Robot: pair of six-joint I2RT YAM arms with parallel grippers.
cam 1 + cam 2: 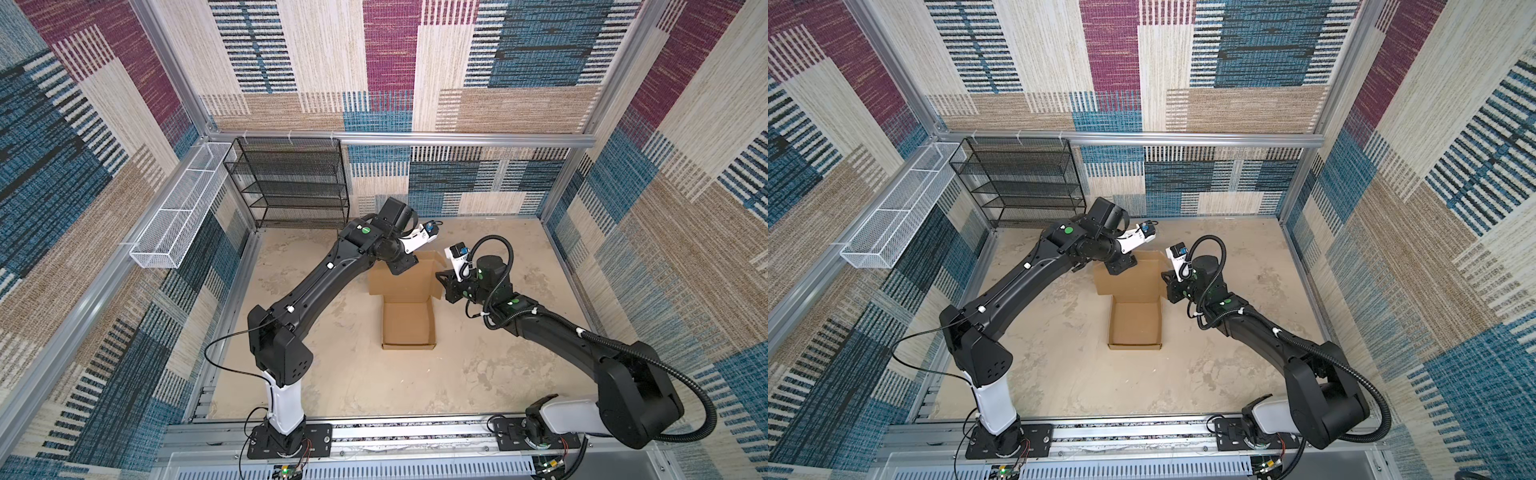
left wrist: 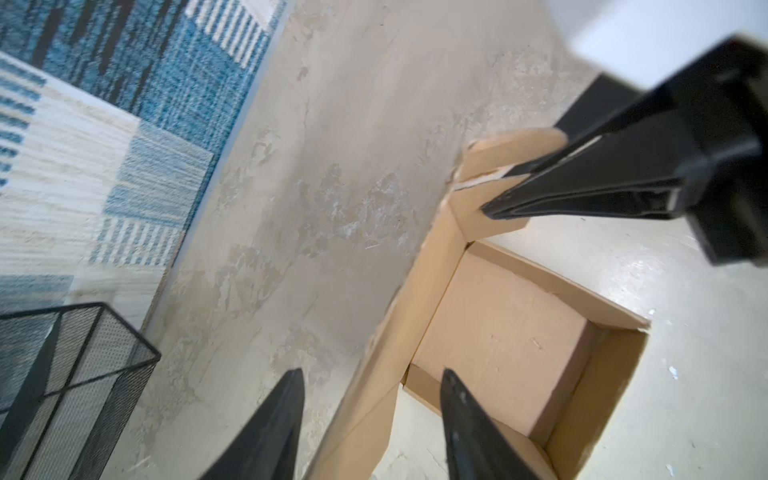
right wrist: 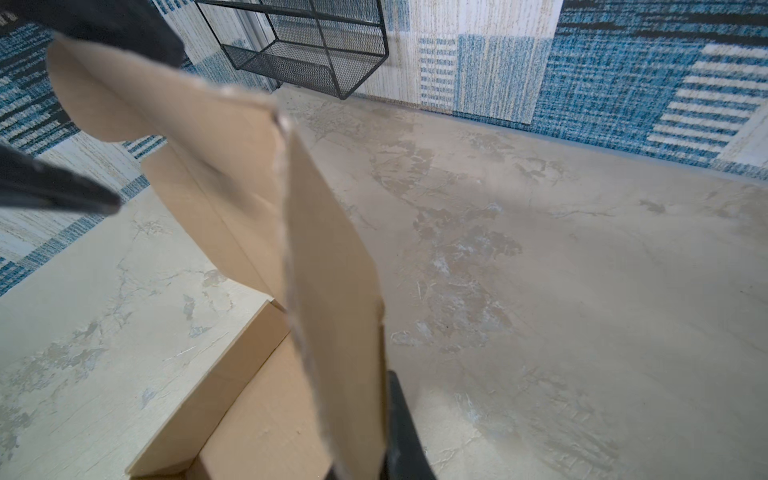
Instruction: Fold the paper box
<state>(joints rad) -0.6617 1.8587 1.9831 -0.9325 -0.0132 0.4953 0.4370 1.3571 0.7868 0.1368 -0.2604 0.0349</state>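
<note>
Both top views show the box [image 1: 409, 320] centred on a mottled beige bench [image 1: 332, 374], carpet-patchwork walls [image 1: 415, 62] around, a mesh shelf [image 1: 291, 183] behind. Left end effector [image 2: 371, 374] stands open astride its raised lid; right end effector [image 1: 441, 279] seemingly pinches a lid flap.

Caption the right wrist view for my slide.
Right pincer shut on a raised flap of the paper box.

No legible txt, paper box [image 1: 409, 318] unprinted, no labels, nos.
</note>
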